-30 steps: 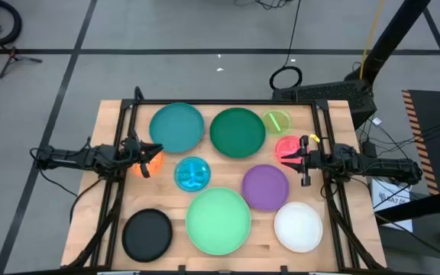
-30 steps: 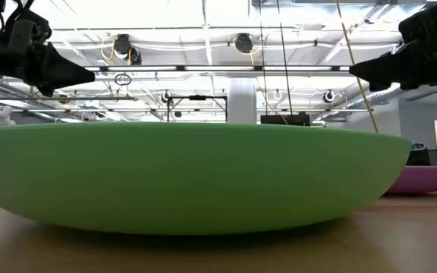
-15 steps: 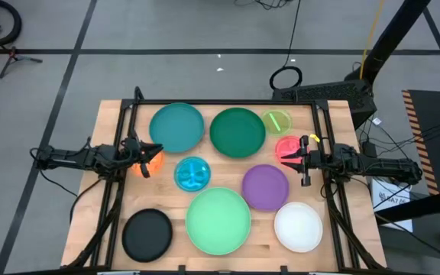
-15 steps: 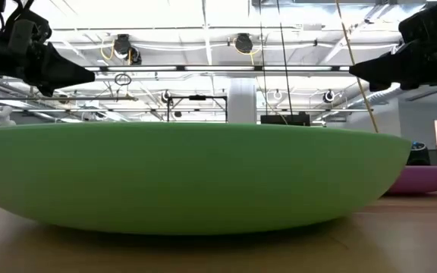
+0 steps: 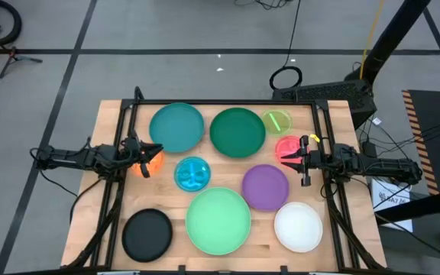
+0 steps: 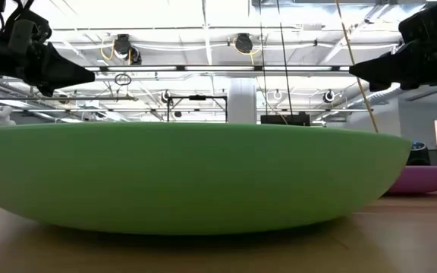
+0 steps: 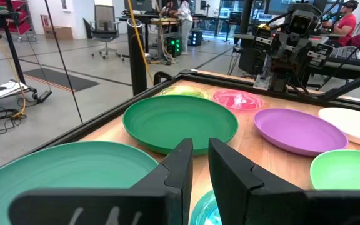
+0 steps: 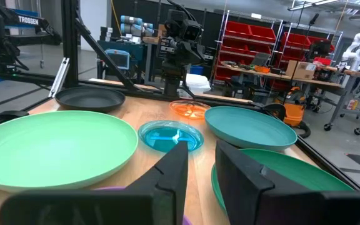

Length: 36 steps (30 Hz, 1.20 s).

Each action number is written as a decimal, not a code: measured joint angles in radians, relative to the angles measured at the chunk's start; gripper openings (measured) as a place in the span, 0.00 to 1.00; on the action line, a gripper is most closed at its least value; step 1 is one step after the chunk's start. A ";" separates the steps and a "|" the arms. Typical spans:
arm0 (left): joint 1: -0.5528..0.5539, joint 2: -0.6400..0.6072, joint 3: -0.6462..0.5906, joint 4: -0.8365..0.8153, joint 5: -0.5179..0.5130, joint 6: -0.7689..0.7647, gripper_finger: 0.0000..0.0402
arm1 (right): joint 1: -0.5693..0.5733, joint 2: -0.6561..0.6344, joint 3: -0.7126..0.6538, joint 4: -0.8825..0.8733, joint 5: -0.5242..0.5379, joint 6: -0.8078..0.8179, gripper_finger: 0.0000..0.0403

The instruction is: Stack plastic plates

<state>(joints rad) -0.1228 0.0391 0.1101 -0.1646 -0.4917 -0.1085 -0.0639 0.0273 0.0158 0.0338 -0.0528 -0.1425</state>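
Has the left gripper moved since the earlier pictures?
No. In the high view the left gripper sits over the small orange plastic plate, just as before.
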 joint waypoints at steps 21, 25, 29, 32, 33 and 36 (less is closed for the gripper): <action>0.000 0.000 0.000 0.000 0.000 0.000 0.14 | 0.000 0.000 0.000 0.000 0.000 0.000 0.19; 0.000 0.000 0.000 0.000 0.000 0.000 0.14 | 0.000 0.000 0.000 0.000 0.000 0.000 0.19; 0.000 0.000 0.000 0.000 0.000 0.000 0.14 | 0.000 0.000 0.000 0.000 0.000 0.000 0.19; 0.000 0.000 0.000 0.000 0.000 0.025 0.14 | 0.000 0.000 0.000 0.000 0.000 0.001 0.19; 0.000 0.000 0.000 0.001 0.000 0.036 0.14 | 0.000 0.000 0.000 0.000 0.000 0.012 0.19; 0.000 0.000 -0.001 0.071 0.000 -0.007 0.14 | 0.000 0.000 0.000 0.000 -0.009 0.276 0.19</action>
<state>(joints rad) -0.1227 0.0393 0.1093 -0.0940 -0.4916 -0.1151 -0.0635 0.0276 0.0158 0.0336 -0.0623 0.1337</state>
